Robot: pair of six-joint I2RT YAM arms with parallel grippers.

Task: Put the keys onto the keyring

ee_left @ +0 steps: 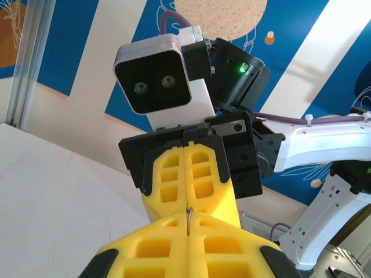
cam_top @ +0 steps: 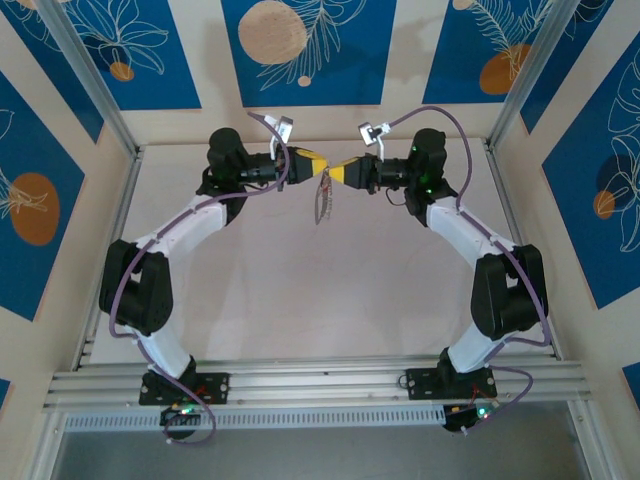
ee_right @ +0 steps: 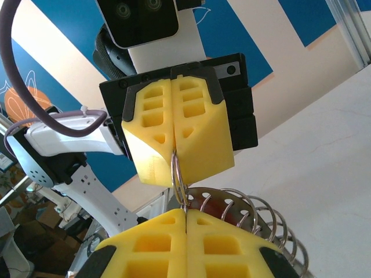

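Note:
My two grippers meet tip to tip, raised above the back middle of the table. The left gripper [cam_top: 314, 168] and the right gripper [cam_top: 338, 172] are both shut on the keyring [cam_top: 322, 200], which dangles below them. In the right wrist view my right gripper [ee_right: 185, 213] pinches a thin split ring of the keyring [ee_right: 178, 176], and the left gripper [ee_right: 174, 155] clamps the same ring from above. A holed metal strip with several small rings [ee_right: 249, 205] curves off to the right. A dark red patch [ee_right: 219, 207] shows behind the strip; I cannot tell whether it is the keys. In the left wrist view my left gripper [ee_left: 189, 225] is shut on the thin wire [ee_left: 189, 215].
The pale table [cam_top: 300, 290] lies well below the grippers. Aluminium frame posts [cam_top: 95, 90] stand at the back corners and a rail [cam_top: 320, 385] runs along the near edge. Both arms bow outward to the sides.

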